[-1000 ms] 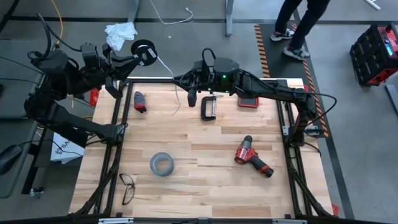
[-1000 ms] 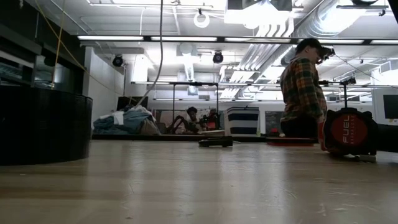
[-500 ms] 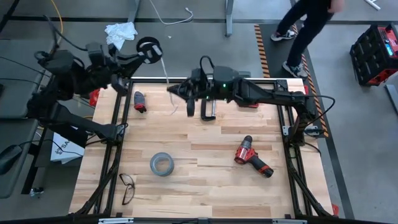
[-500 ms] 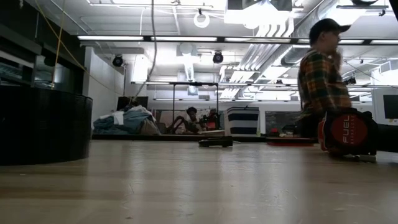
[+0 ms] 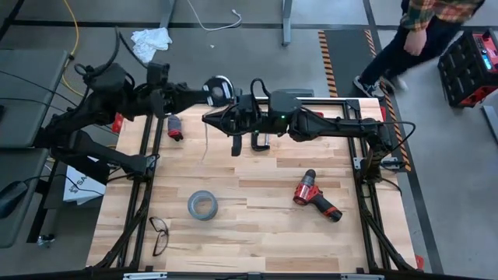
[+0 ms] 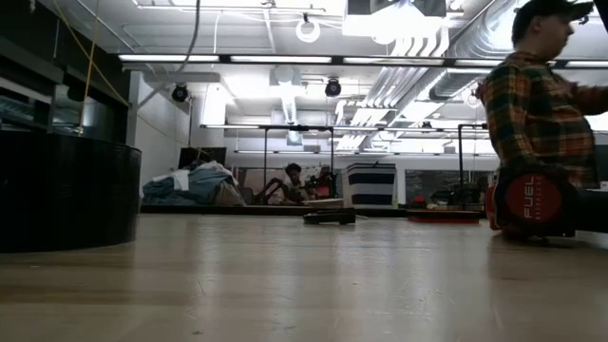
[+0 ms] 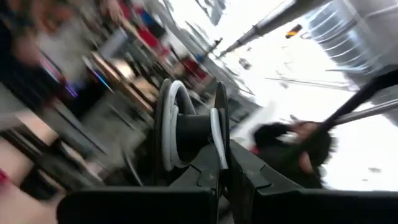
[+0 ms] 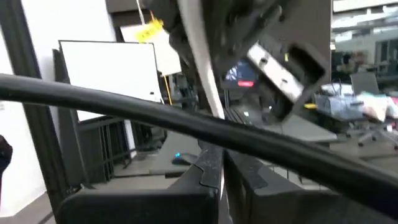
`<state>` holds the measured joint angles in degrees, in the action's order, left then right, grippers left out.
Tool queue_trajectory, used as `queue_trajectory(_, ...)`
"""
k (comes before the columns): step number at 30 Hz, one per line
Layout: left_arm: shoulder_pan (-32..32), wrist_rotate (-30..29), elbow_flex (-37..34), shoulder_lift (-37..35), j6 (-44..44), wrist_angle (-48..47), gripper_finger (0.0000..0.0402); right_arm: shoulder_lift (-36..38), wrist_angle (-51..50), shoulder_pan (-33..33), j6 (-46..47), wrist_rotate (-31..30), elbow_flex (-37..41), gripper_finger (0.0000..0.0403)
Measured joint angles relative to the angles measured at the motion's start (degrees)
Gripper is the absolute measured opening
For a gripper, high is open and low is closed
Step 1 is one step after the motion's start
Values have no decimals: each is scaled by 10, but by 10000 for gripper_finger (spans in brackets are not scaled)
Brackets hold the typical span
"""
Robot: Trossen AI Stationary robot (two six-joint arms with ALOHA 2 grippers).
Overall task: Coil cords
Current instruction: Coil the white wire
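Note:
The small black spool (image 5: pixel 219 89) with white cord wound on it is held up over the table's far edge by my left gripper (image 5: pixel 210 92), which is shut on it; it also shows in the left wrist view (image 7: pixel 186 130). My right gripper (image 5: pixel 210 118) stands just near of the spool, shut on the thin white cord (image 5: pixel 205 144). The cord runs between the right fingers in the right wrist view (image 8: pixel 200 87) and hangs down toward the tabletop. In the low view the cord (image 6: pixel 194 38) shows as a thin line coming from above. My left gripper pinches the spool between its two fingers by one flange (image 7: pixel 216 134), the fingers coming level from the table's left. The spool is lifted clear, one flat face turned up. My right gripper pinches the white cord (image 8: pixel 211 155) between its two fingers, coming level from the table's right. The cord goes up from the fingers toward the spool, and its free part (image 5: pixel 205 152) hangs slack below.
A black C-clamp (image 5: pixel 261 140) lies under my right arm. A red drill (image 5: pixel 315 194), a grey tape roll (image 5: pixel 201 204), a pair of glasses (image 5: pixel 159 233) and a small red-and-black tool (image 5: pixel 174 126) lie on the table. A person (image 5: pixel 436 23) stands beyond the far right corner.
My left gripper has carried the spool toward the table's right and near, from beyond the far left corner to over the far edge. My right gripper has gone a little toward the left and near, closing on the cord. The hanging cord has shifted left with it.

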<state>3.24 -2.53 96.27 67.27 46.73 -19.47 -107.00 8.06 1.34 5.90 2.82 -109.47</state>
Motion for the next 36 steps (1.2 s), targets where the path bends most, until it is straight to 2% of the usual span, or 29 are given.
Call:
queue_trajectory(3,2,39,0,5,65,1,5,0,21,-1,-5,10,0,0)
queue_trajectory(18,1,97,1,10,218,1,5,0,63,-5,-22,18,0,0)
queue_trajectory(24,-12,118,1,25,250,6,5,0,68,4,-29,17,0,0)
queue_trajectory(30,-21,164,1,40,265,6,5,0,66,18,-51,18,0,0)
queue_trajectory(36,-21,159,1,6,244,-46,5,0,61,41,-49,24,0,0)
